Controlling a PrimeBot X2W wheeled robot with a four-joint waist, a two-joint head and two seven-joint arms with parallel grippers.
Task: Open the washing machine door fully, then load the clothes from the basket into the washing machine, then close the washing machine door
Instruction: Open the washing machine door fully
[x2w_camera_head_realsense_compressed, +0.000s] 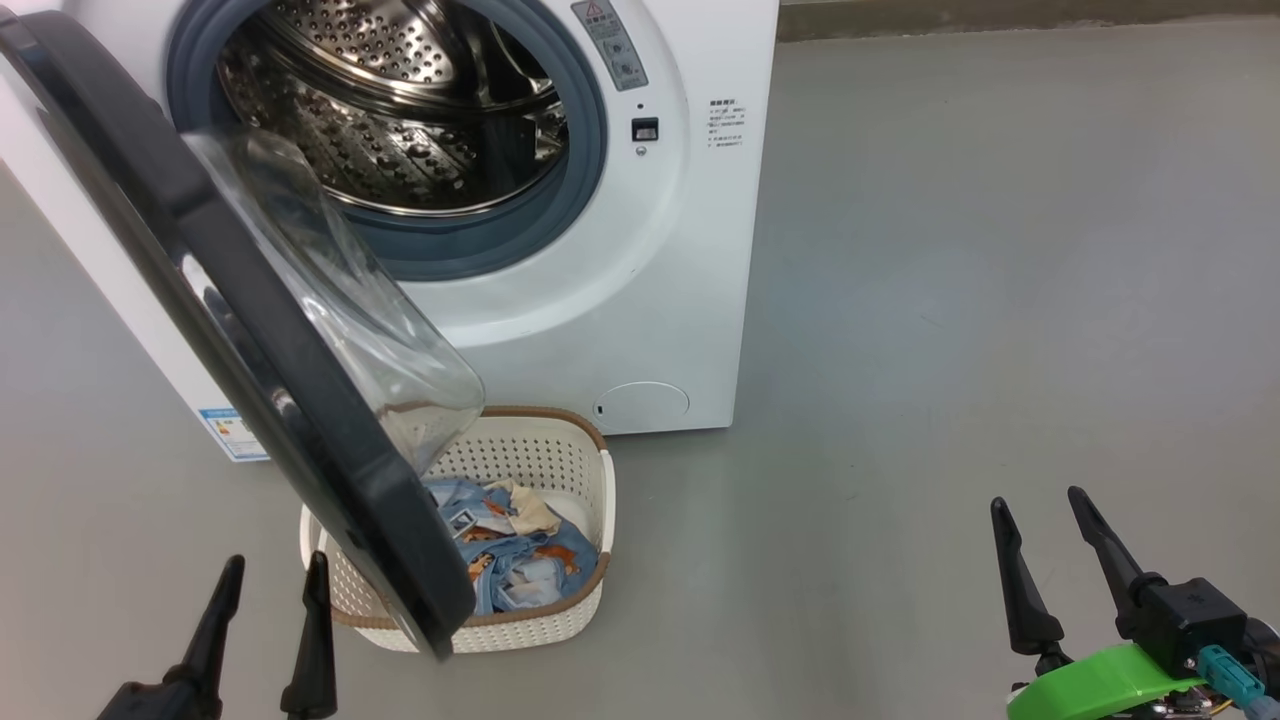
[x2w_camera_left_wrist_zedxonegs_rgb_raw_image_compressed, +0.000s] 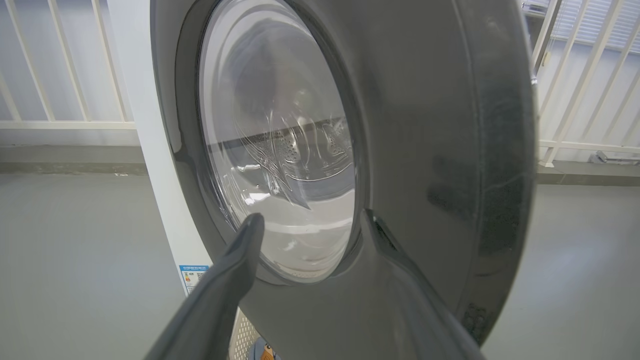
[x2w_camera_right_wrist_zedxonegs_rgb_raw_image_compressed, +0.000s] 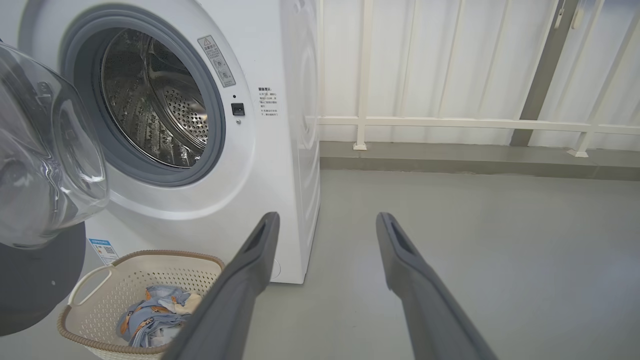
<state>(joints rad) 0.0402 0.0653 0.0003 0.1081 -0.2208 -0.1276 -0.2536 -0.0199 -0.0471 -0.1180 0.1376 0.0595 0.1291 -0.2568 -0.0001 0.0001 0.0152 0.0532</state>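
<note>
The washing machine door (x2w_camera_head_realsense_compressed: 270, 340) is standing swung out from its hinge on the left of the washing machine (x2w_camera_head_realsense_compressed: 640, 260), with the steel drum (x2w_camera_head_realsense_compressed: 400, 130) showing bare behind it. I'd say it is only partly open: its free edge is pointing towards the near side and hanging over the left part of the basket (x2w_camera_head_realsense_compressed: 560, 450). Being round, it has no long axis to speak of. Its plane is running from far to near, the glass bowl is bulging right and the glossy outer face is looking left.

The clothes (x2w_camera_head_realsense_compressed: 520, 560) are lying bunched in the basket, which is sitting on the floor just in front of the machine, so the loading and the closing are both waiting.

The left gripper (x2w_camera_head_realsense_compressed: 277, 560) is hovering near the door's outer face, fingers spread and empty. Whether it is touching the door I cannot tell. The right gripper (x2w_camera_head_realsense_compressed: 1037, 497) is hanging well off to the right, also spread and empty.
</note>
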